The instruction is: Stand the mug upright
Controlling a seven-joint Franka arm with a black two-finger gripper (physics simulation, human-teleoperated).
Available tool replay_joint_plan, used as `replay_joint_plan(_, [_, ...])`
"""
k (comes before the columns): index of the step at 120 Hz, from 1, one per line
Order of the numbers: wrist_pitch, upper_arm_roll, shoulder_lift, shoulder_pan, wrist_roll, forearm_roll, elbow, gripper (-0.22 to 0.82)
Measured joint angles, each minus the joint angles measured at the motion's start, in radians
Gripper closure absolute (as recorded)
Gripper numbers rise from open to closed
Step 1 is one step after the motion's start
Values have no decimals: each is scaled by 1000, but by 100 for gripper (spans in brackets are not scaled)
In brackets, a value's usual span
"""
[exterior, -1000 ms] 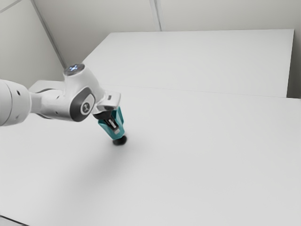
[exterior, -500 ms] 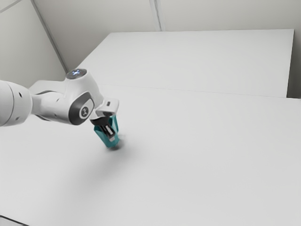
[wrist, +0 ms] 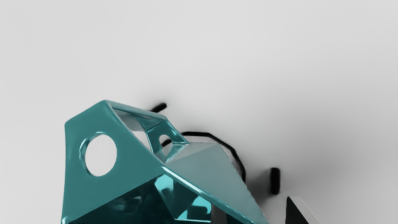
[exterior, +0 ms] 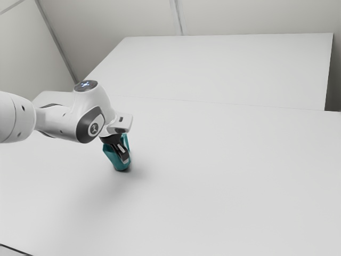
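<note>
The teal faceted mug rests base-down on the white table in the exterior view, leaning slightly if at all. My gripper reaches down at its side facing the exterior view's right. In the wrist view the mug shows its angular walls, a round hole and part of its dark inside. The gripper stands open there: one fingertip is outside the mug, with a gap to its wall, and a grey-brown strip that looks like the other finger shows within the mug. The hand hides part of the mug's rim.
The white table extends around the mug. Behind it is a raised white surface, with grey walls beyond. Short black marks and a dark curved line lie on the table close to the mug.
The mug has come down toward the exterior view's left and turned from a strong tilt to nearly upright. My hand has moved down and left there with it.
</note>
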Motion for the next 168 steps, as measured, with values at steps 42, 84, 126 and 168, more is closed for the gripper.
replay_joint_plan(42, [-16,0,-39,11,-8,1,2,27])
replay_joint_plan(84, [-49,-3,-102,9,-12,-8,18,23])
replay_joint_plan(126, [-282,-6,-28,-20,-39,-32,382,11])
replay_joint_plan(168, [-764,91,229,-174,-210,-28,915,2])
